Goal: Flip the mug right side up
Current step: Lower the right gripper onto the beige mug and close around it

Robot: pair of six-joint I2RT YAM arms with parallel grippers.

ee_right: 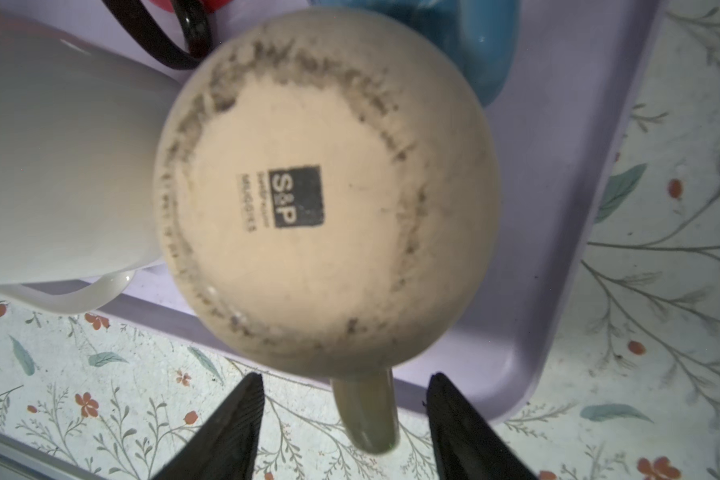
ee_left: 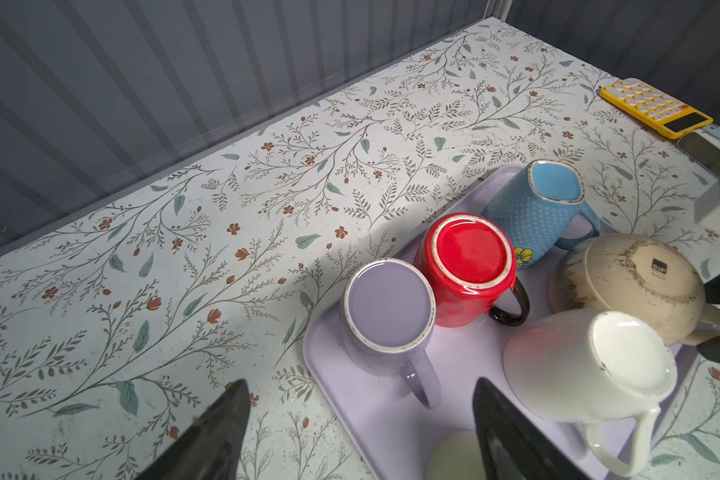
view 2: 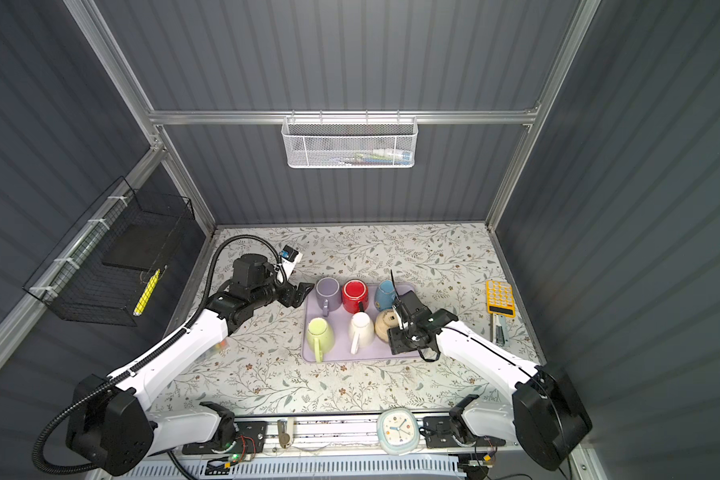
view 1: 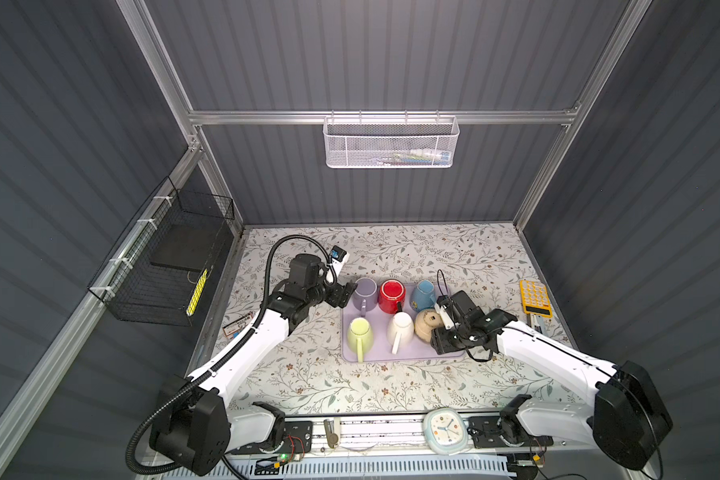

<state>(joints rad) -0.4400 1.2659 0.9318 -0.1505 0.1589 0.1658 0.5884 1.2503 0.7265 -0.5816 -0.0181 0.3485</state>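
Right tool (ee_right: 346,386) holds its jaws apart on either side of the handle (ee_right: 366,415) of the beige mug (ee_right: 325,187), gripping nothing. The mug sits upside down on the lavender tray (view 1: 404,355), in the tray corner nearest the front and right edges of the desk (view 1: 308,386). Left tool (ee_left: 361,386) hangs wide open and empty by the tray's far left corner.

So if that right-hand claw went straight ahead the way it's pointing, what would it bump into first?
Most likely the handle of the upside-down beige mug. It sticks out between the open jaws of the right gripper, with the mug's round body right behind. How near is hard to judge.
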